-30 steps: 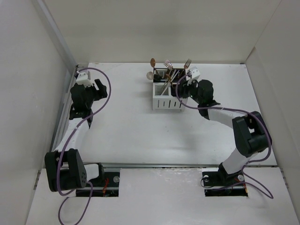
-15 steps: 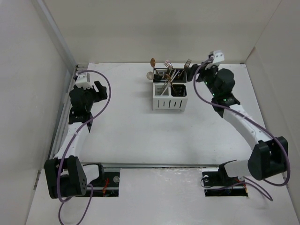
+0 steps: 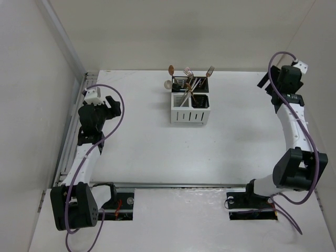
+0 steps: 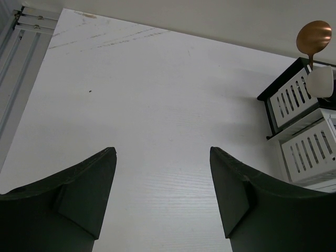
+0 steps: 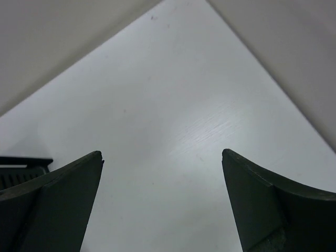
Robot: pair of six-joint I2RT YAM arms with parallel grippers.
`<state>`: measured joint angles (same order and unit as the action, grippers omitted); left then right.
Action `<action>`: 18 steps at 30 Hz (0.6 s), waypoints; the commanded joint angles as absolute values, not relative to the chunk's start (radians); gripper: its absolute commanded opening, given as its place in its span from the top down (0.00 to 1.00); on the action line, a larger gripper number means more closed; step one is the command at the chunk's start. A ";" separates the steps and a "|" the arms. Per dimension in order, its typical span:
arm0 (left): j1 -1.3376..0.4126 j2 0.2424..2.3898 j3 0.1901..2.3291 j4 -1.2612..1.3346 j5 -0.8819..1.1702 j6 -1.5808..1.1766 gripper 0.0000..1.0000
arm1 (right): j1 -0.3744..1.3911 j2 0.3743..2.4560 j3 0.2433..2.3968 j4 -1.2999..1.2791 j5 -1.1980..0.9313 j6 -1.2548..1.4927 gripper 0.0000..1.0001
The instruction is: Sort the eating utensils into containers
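Observation:
The caddy (image 3: 189, 108) stands at the back middle of the table, white compartments in front and black ones behind. Utensils stand in it: silver forks (image 3: 210, 70), a copper spoon (image 3: 171, 69) and a white-bowled spoon (image 3: 168, 84). In the left wrist view the caddy (image 4: 302, 126) is at the right edge with the copper spoon (image 4: 313, 35) and the white bowl (image 4: 320, 82). My left gripper (image 3: 114, 103) is open and empty at the far left. My right gripper (image 3: 266, 84) is open and empty at the far right, well away from the caddy. A black corner of the caddy (image 5: 23, 165) shows in the right wrist view.
White side walls close in the table on the left, right and back. A metal rail (image 3: 71, 126) runs along the left edge; it also shows in the left wrist view (image 4: 16, 79). The right wall (image 5: 294, 58) is close to my right gripper.
My right arm has swung away from the caddy to the far right back corner. My left arm has shifted slightly toward the near side. The utensils in the caddy have not moved.

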<state>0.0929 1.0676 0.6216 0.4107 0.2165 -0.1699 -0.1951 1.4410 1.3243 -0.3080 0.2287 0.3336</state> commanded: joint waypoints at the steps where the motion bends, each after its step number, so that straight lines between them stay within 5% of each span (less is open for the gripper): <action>1: 0.097 1.031 0.611 0.456 0.232 -0.193 0.31 | -0.172 1.405 1.315 -0.368 0.224 0.391 0.00; 18: 0.097 1.000 0.580 0.446 0.252 -0.239 0.31 | -0.172 1.441 1.388 -0.503 0.267 0.416 0.00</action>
<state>0.0929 1.0275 0.5880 0.4076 0.2356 -0.2173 -0.1726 1.4540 1.3682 -0.4976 0.2764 0.4118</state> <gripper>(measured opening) 0.687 0.999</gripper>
